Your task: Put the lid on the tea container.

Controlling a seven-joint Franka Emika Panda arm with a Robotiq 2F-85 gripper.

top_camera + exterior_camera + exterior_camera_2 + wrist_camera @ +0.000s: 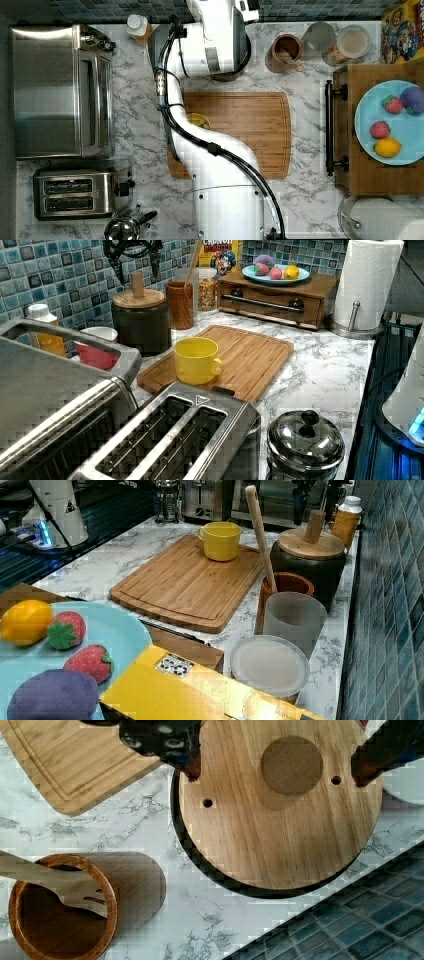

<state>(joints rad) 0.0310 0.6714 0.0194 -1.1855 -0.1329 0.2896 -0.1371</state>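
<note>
wooden lid (280,815) on tea container (141,325), fingers (190,767) spread either side of its knob (291,766)

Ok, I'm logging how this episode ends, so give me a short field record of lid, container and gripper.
lid: round wooden lid with a knob, resting on top of the container
container: dark round tea container on the marble counter, behind the cutting board
gripper: gripper open above the lid, one finger either side of the knob, apparently not touching it
neighbours: wooden utensil holder beside the container; yellow mug on the cutting board
task state: lid looks in place
</note>
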